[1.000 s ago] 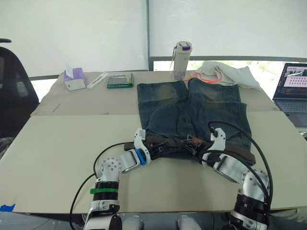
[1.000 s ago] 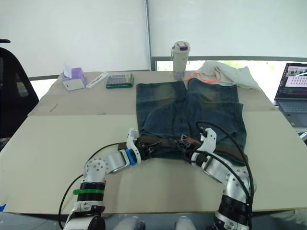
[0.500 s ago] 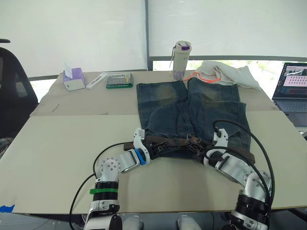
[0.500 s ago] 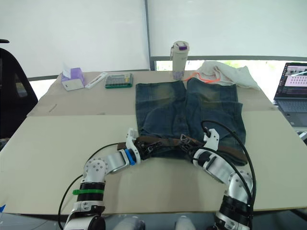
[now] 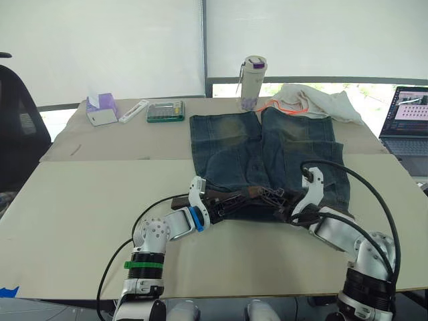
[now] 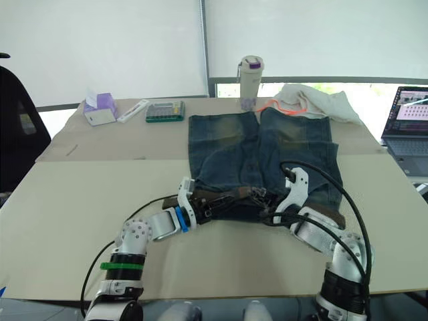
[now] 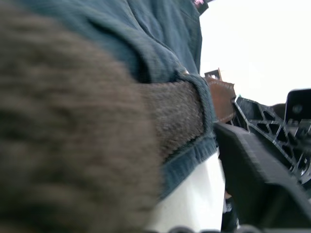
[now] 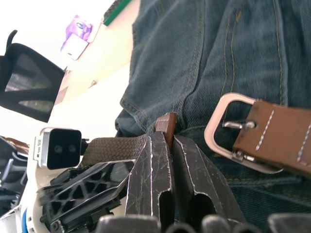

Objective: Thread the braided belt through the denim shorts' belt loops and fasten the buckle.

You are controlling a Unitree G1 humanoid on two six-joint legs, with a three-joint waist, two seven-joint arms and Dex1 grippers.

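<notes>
The denim shorts (image 5: 267,147) lie flat on the table, waistband toward me. The braided belt (image 5: 234,196) runs along that waistband. In the left wrist view it passes under a denim belt loop (image 7: 206,111). My left gripper (image 5: 221,204) is at the waistband's left part, open, one finger (image 7: 257,179) standing off to the side of the belt. At the middle of the waistband my right gripper (image 8: 167,138) is shut on the belt's brown leather tip (image 8: 168,121). The silver buckle (image 8: 228,131) with its prong lies right beside that tip on the denim.
Behind the shorts stand a bottle (image 5: 253,83) and a white cloth with orange cord (image 5: 314,103). A laptop (image 5: 408,120) sits at the far right. A green box (image 5: 166,112), a white remote (image 5: 135,111) and a tissue box (image 5: 101,110) lie far left. A black chair (image 5: 17,134) stands left of the table.
My right gripper closed on the belt tip and rose slightly. My left gripper opened its fingers at the waistband.
</notes>
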